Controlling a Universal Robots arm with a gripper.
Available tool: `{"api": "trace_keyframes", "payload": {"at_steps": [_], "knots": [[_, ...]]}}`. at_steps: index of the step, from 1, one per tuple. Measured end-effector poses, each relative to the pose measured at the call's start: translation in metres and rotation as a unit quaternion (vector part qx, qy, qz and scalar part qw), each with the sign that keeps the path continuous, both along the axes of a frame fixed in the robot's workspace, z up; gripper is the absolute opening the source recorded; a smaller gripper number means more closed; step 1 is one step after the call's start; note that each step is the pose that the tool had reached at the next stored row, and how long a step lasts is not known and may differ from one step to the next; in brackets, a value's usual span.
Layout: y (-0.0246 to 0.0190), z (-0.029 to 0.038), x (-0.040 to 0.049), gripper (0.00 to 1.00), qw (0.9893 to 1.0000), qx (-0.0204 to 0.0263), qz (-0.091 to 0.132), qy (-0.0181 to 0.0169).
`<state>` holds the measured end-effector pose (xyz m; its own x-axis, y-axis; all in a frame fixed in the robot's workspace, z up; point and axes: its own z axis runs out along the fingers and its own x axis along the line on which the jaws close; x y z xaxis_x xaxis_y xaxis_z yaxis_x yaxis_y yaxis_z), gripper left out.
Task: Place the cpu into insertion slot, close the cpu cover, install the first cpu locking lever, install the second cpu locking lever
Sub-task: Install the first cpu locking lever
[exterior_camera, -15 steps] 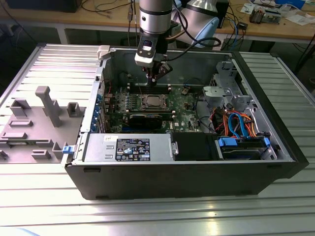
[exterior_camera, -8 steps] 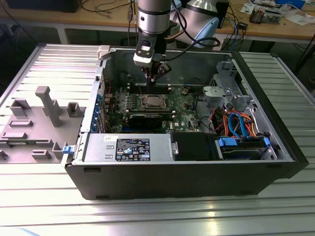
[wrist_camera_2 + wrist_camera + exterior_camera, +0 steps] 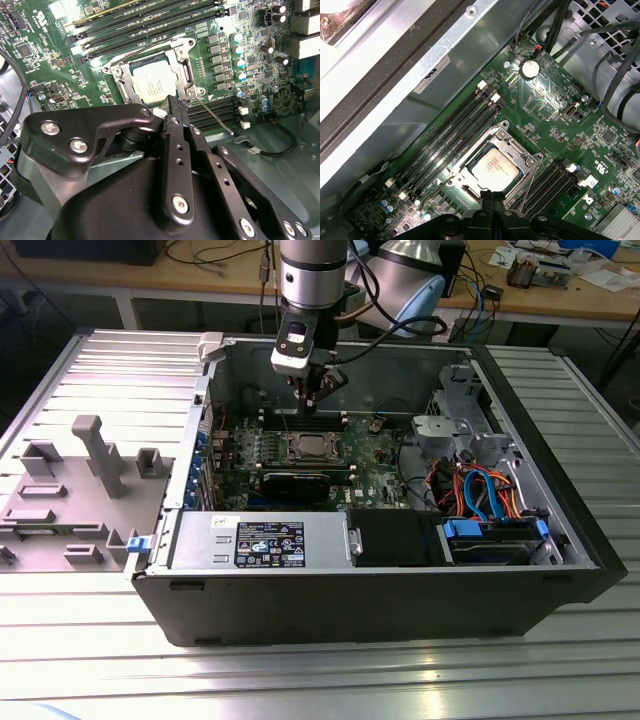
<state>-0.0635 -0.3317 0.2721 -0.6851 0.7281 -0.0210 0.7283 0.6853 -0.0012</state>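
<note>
With the pincer (image 3: 311, 396) clenched on nothing near the cpu (image 3: 306, 448) mid-frame in the exterior view, treat it as light, rigid, fragile, edge-held only.

place: you're working in a robotics or electronics lab.
landmark: an open computer case (image 3: 400, 595) on a ribbed metal table (image 3: 300, 680).
behind the case: wooden workbenches (image 3: 570, 302) strewn with cables and parts.
beside the case, exterior view's left: a grey fixture tray (image 3: 60, 510).
above the case: your robot arm (image 3: 312, 275).

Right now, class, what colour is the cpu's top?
Silver-grey; the cpu shows best in the first wrist view.
</note>
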Motion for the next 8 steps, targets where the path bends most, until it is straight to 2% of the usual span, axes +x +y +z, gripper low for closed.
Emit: {"api": "trace_keyframes", "payload": {"at_steps": [2,5,7,8], "knots": [[0.0,0.0,0.0,0.11,1.0,0.0,0.001,0.0],[0.0,0.0,-0.0001,0.11,0.9999,0.0,0.015,0.0],[0.0,0.0,-0.0001,0.11,0.9995,0.0,0.032,0.0],[0.0,0.0,-0.0001,0.11,0.9985,0.0,0.056,0.0]]}}
